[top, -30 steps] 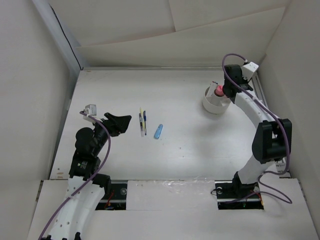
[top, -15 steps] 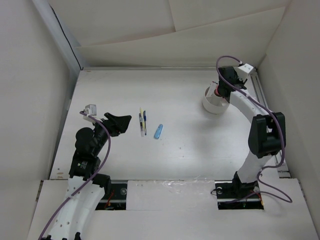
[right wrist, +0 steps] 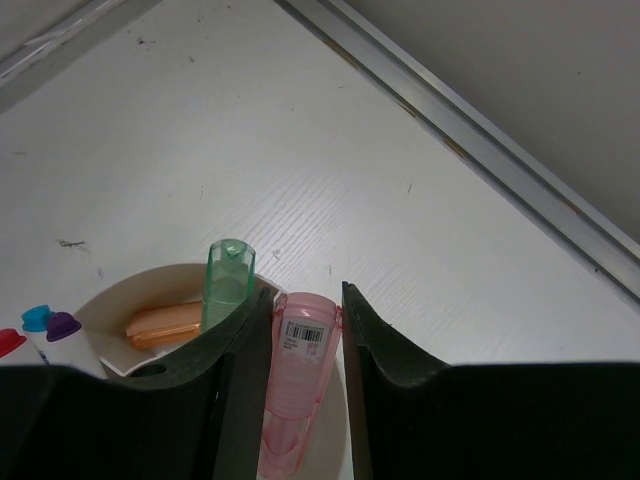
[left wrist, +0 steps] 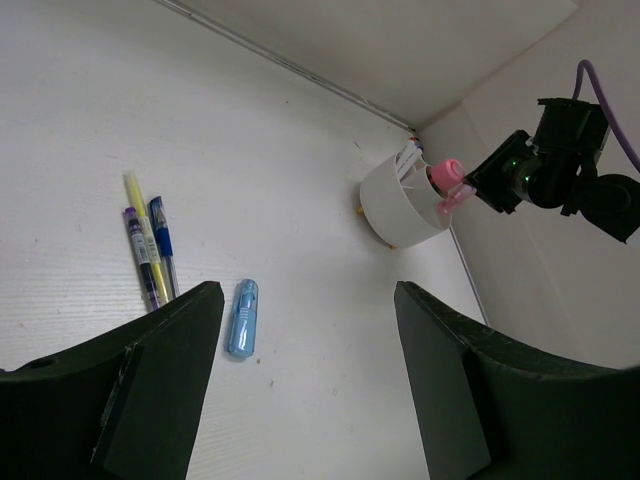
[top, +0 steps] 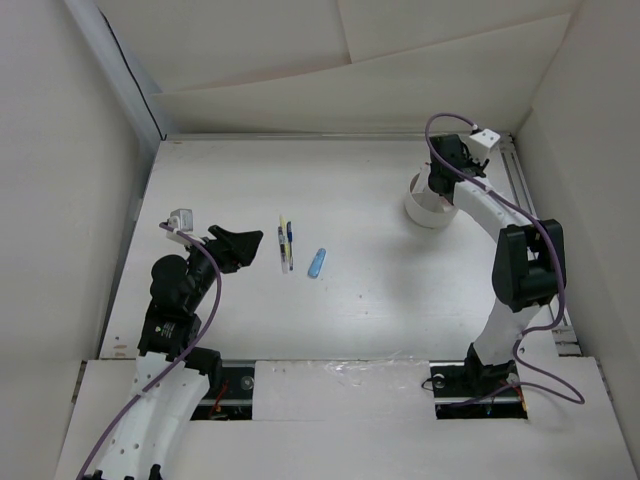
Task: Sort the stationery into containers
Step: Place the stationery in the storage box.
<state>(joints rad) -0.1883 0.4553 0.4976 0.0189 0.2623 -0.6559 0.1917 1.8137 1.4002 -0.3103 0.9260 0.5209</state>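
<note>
My right gripper (right wrist: 305, 300) is shut on a pink marker (right wrist: 298, 380) and holds it upright over the round white cup (top: 428, 211) at the back right. A green marker (right wrist: 228, 285) and an orange marker (right wrist: 165, 323) stand inside the cup (right wrist: 110, 305). The left wrist view shows the pink marker (left wrist: 445, 172) poking above the cup (left wrist: 395, 205). A blue marker (top: 316, 263) and thin pens (top: 286, 243) lie mid-table. My left gripper (top: 250, 240) is open with nothing in it, left of the pens; the blue marker (left wrist: 243, 318) lies just ahead of its left finger.
Red, blue and purple caps (right wrist: 45, 325) show at the cup's left side. A metal rail (right wrist: 470, 150) runs along the back wall close behind the cup. White walls (top: 60, 180) enclose the table on the left, right and back.
The right wrist has swung left over the cup with the pink marker, which the arm now covers in the top view. The left arm has not moved.
</note>
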